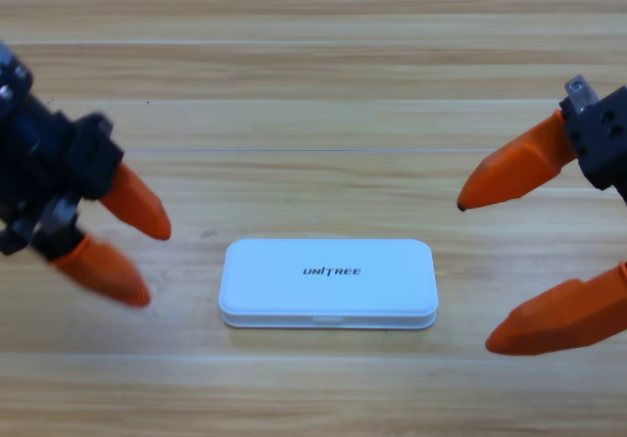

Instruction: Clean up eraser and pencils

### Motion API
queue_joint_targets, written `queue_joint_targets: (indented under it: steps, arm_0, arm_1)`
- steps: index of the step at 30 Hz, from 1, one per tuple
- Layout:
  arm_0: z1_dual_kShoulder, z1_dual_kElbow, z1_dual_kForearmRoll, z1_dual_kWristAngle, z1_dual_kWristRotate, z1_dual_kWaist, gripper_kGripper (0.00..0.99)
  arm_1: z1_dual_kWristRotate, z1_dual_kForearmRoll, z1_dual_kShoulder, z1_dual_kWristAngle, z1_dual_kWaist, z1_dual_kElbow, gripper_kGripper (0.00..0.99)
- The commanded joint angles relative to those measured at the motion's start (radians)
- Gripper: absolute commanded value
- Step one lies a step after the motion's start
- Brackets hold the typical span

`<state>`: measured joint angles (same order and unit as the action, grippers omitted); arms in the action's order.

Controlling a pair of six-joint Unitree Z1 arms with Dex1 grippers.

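A white case (328, 284) with dark lettering lies shut in the middle of the wooden table. The eraser and the pencils are out of view. My left gripper (145, 266) sits at the picture's left edge, to the left of the case and apart from it, open with nothing between its orange jaws. At the right edge my right gripper (475, 272) waits, open and empty, its two orange jaws spread wide to the right of the case.
The wooden table (313, 84) runs under everything. Only the case and the two grippers show on it.
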<state>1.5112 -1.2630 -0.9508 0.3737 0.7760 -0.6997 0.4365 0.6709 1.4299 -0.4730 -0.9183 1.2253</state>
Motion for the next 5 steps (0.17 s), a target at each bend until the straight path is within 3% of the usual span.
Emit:
queue_joint_targets:
  steps: [1, 5]
  arm_0:
    - [-0.083, 0.036, -0.003, 0.025, -0.052, -0.061, 0.969]
    - [-0.121, 0.037, -0.002, 0.021, -0.058, -0.061, 0.989]
  arm_1:
    - [-0.004, -0.020, 0.049, -0.003, 0.019, -0.020, 0.990]
    - [-0.004, -0.019, 0.049, -0.003, 0.019, -0.020, 0.990]
